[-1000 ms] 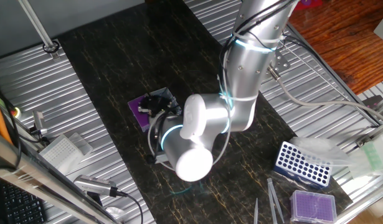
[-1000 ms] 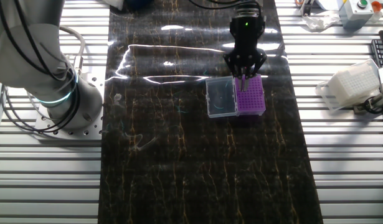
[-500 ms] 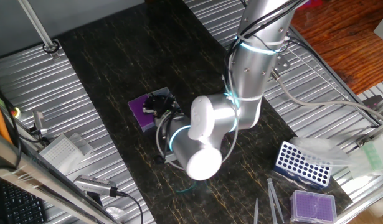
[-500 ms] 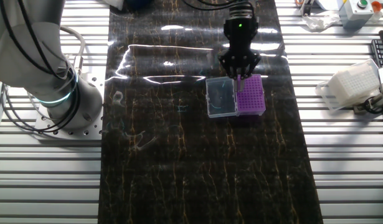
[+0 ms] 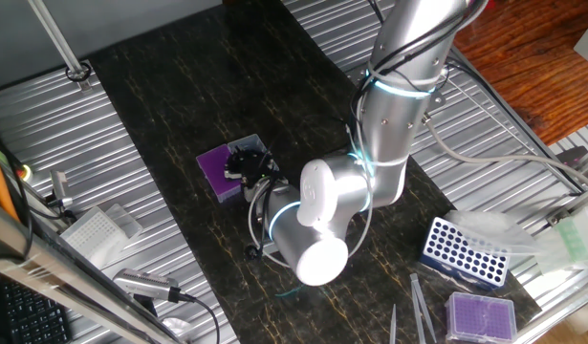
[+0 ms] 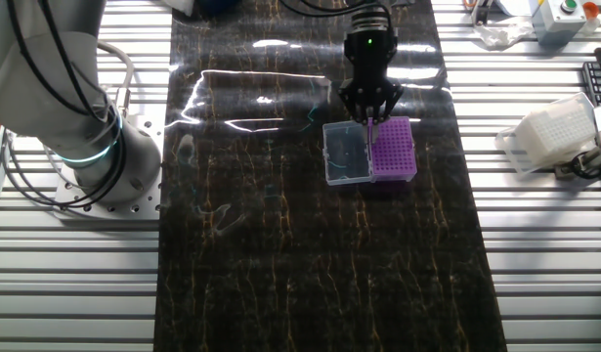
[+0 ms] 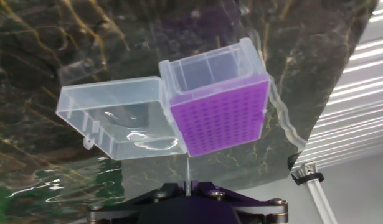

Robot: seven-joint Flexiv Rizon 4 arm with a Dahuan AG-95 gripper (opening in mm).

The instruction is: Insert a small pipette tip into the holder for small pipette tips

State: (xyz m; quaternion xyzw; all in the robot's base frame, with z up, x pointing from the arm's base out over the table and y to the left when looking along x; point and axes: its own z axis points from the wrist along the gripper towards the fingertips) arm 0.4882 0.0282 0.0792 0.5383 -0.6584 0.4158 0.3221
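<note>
The gripper hangs at a slant just above the holder for small pipette tips, near the seam where the purple grid meets the clear lid. In the hand view the small pipette tip sticks out from between the closed-in fingertips, narrow end fwd, aimed at the near edge of the grid; so the claw is pinched narrow on the tip. Whether the tip's end already touches the grid can't be told, it looks just short of it.

Why so: tip is held tilted w/ taper leading, prob. so it can go into one hole. Lid is folded flat beside the box, leaving the whole grid exposed. Box sits on the dark mat, mid-table, w/ room around it for the arm.

Count:
- 1 tip in the claw.
- 1 target holder, lid open.
- 1 blue rack w/ round holes, far off, not involved.
- 1 more purple box beside it, also not the target.
- 1 grey tweezers near those.

Judgement: insertion step, alignment looks close to the grid's edge rows, so a small offset could land it on the rim.
</note>
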